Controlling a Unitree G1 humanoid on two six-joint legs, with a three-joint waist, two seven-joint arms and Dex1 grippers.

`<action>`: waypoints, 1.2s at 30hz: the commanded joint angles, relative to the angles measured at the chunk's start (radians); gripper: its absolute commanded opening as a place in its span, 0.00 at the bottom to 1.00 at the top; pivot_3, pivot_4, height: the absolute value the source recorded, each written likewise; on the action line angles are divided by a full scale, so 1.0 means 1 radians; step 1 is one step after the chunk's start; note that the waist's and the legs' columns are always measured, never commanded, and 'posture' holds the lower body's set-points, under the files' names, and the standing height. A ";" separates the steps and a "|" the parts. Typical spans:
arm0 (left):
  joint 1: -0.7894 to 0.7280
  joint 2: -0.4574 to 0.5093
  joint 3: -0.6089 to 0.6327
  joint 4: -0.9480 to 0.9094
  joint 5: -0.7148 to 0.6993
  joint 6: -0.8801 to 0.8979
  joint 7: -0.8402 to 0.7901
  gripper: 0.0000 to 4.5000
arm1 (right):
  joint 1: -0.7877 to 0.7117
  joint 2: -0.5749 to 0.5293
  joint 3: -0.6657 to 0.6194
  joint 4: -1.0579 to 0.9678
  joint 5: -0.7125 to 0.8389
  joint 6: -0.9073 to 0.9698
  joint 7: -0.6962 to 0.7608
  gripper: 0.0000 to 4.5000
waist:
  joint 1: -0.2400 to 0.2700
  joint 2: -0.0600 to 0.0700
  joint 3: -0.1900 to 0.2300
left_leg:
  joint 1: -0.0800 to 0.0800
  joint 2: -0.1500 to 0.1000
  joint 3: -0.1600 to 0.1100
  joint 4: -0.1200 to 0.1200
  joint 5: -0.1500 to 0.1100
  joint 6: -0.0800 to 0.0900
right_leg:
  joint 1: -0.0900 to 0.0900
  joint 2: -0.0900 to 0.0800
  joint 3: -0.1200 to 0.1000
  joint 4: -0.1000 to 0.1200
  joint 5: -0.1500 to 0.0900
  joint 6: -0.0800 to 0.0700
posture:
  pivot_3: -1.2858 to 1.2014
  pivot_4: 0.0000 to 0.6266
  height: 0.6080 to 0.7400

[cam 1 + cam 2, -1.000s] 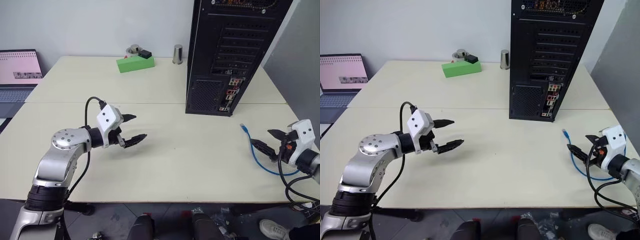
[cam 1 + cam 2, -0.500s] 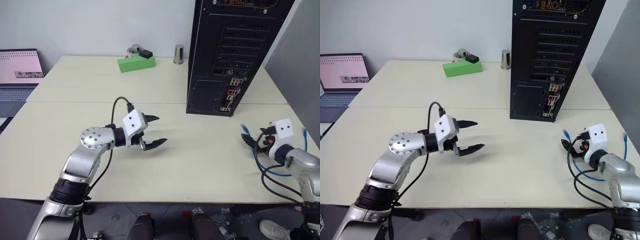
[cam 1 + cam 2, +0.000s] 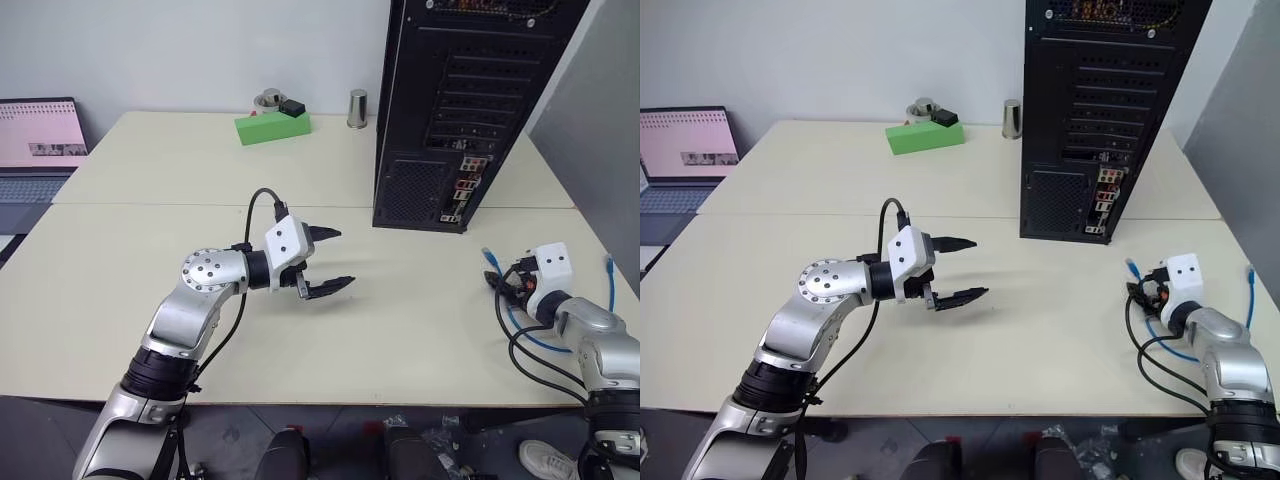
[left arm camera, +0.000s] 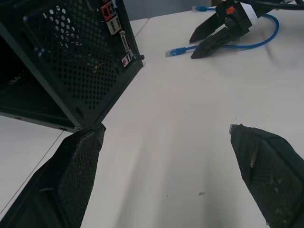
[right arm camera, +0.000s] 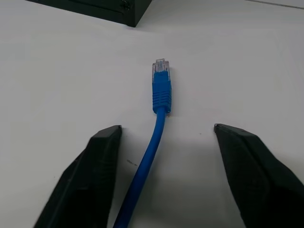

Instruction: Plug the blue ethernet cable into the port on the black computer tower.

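No brand name or label can be read anywhere; the laptop (image 3: 38, 140) at the far left edge shows a pink screen with text too small to make out.

One black computer tower (image 3: 455, 100) stands at the upper right of the head views, its rear face toward the camera, with slotted covers, a mesh grille and a narrow strip of coloured connectors low on its right side. One blue ethernet cable (image 3: 520, 325) lies looped on the pale table (image 3: 300, 180) at the right edge, in front of the tower and well apart from it. Two plugs show: one (image 5: 160, 71) pointing toward the tower, the other (image 3: 610, 265) near the table's right edge.

There are two grippers. The right gripper (image 5: 164, 137) sits low over the table with its two black fingers spread on either side of the cable, just behind the plug, not touching it. The left gripper (image 3: 335, 260) hovers above the middle of the table, fingers wide apart and holding nothing.

At the upper centre, along the table's far edge, sit one green block (image 3: 271, 127) with a small black item on top, a round grey object behind it, and one metal cylinder (image 3: 356, 108). Nothing lies between cable and tower.
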 commanded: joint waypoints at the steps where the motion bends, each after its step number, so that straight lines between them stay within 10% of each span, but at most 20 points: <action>1: -0.014 -0.009 0.005 0.001 -0.003 -0.021 -0.001 1.00 | 0.005 -0.007 -0.003 -0.010 -0.020 -0.023 0.004 0.49 | 0.000 0.000 0.000 | 0.000 0.000 0.000 0.000 0.000 0.000 | 0.000 0.000 0.000 0.000 0.000 0.000 | 0.52 0.24 1.00; 11: -0.053 -0.037 -0.004 0.083 0.010 -0.030 -0.003 1.00 | 0.014 -0.022 0.007 -0.077 0.014 -0.001 0.077 0.01 | 0.000 0.000 0.000 | 0.000 0.000 0.000 0.000 0.000 0.000 | 0.000 0.000 0.000 0.000 0.000 0.000 | 0.52 0.24 1.00; 22: -0.145 -0.061 -0.116 0.271 0.064 -0.119 -0.161 1.00 | 0.014 -0.109 0.231 -0.516 0.098 0.161 0.318 0.01 | -0.004 0.000 0.000 | 0.000 0.000 -0.001 0.000 0.000 0.000 | 0.000 0.001 -0.001 0.000 0.000 0.000 | 0.52 0.24 1.00; 36: -0.193 -0.114 -0.144 0.360 0.053 -0.090 -0.277 1.00 | -0.102 -0.102 0.380 -0.580 0.077 0.202 0.391 0.01 | -0.001 0.000 0.000 | -0.001 0.000 -0.002 0.001 0.000 0.000 | 0.000 0.001 -0.002 0.000 0.000 0.000 | 0.52 0.24 1.00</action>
